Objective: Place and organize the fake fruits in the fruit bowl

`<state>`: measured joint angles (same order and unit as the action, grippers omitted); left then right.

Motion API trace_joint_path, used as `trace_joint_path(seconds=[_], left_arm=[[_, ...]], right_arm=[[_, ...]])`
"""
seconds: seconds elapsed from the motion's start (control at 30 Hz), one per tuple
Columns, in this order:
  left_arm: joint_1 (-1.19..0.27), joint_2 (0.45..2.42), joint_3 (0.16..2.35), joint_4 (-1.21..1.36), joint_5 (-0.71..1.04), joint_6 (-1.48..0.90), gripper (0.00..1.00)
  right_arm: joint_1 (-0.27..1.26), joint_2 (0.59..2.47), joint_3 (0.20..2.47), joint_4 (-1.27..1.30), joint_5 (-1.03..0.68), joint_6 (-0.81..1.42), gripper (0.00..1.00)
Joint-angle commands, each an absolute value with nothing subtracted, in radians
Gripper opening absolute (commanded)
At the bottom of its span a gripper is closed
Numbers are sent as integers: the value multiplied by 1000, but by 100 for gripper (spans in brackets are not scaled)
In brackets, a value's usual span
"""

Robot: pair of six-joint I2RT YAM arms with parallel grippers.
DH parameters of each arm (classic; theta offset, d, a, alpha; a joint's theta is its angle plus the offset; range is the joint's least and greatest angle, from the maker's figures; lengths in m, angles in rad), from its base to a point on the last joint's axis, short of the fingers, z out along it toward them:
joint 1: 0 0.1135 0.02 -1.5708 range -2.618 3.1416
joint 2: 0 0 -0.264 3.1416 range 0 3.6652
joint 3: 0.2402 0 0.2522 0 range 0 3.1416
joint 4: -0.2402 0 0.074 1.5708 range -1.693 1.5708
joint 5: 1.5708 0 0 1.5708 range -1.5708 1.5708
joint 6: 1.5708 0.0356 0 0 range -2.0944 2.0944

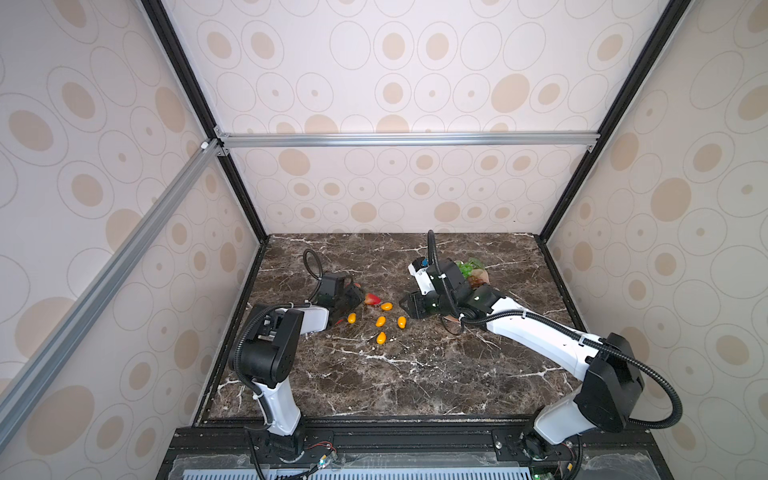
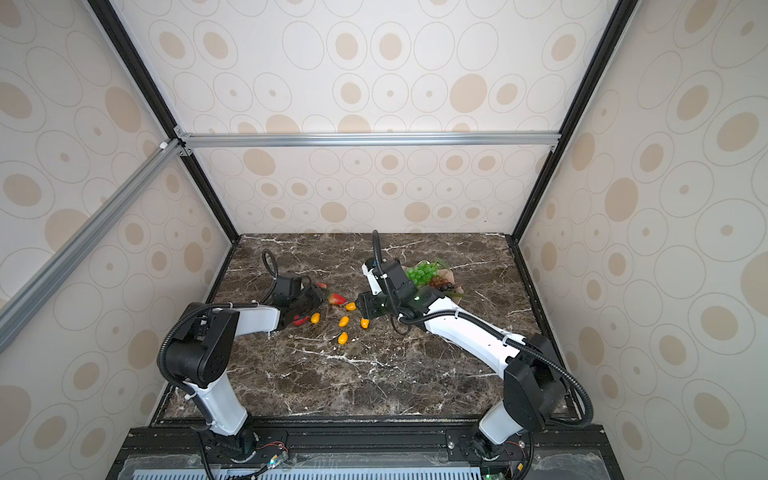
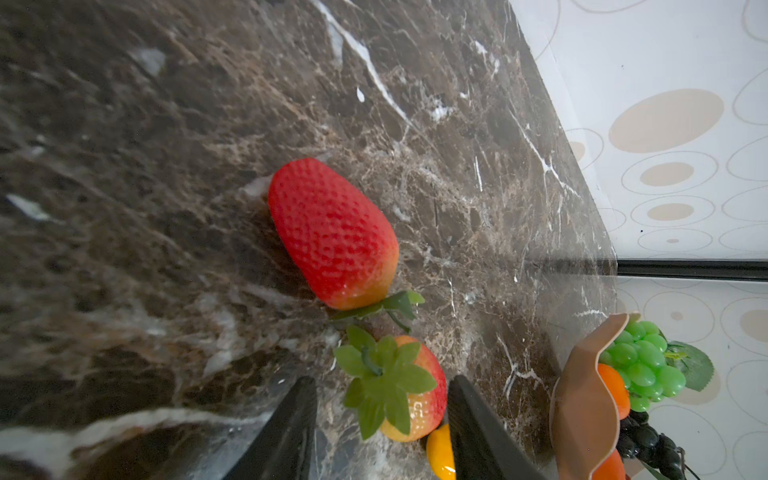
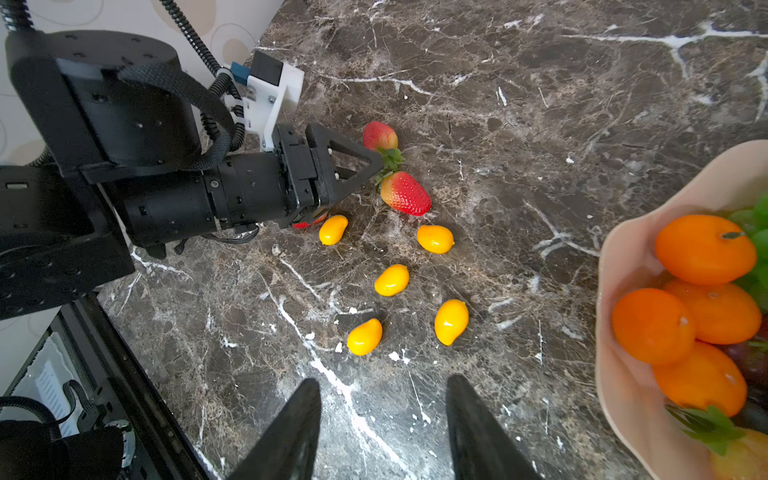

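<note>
Tangerines point(image 4: 705, 248) and grapes point(image 2: 422, 272) sat in the bowl point(image 4: 623, 266); kumquats point(image 4: 392, 280) and strawberries point(image 4: 406, 193) lay unplaced on the counter point(image 4: 540, 124). Left claw point(image 3: 382, 379) gaped astride one strawberry; right claw point(image 4: 383, 378) gaped empty.

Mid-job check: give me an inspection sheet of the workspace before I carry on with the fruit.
Surface: dark marble table with white veins, no spills seen.
Job's things: five kumquats and two strawberries lie loose on the table. A red piece under the left arm is partly hidden. The fruit bowl holds tangerines, green grapes and dark grapes.
Clutter: nothing seen.
Grippers: left tool open, a strawberry at its tips. Right tool open, empty, above the kumquats.
Cables: black corrugated conduit runs along each arm; loose wires at the base.
Surroundings: oval-patterned walls, metal frame.
</note>
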<state>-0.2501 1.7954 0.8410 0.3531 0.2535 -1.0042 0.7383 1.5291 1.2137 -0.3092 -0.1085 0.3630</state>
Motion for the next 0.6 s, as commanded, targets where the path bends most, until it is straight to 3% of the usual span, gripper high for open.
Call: trace_joint_path(seconds=[0.0, 0.57], left_arm=[[-256, 1810, 837, 387, 257, -1029, 52], [-258, 1859, 854, 424, 280, -1055, 51]], right_arm=[[733, 1473, 1183, -280, -102, 366, 52], [733, 1384, 1089, -181, -81, 356, 56]])
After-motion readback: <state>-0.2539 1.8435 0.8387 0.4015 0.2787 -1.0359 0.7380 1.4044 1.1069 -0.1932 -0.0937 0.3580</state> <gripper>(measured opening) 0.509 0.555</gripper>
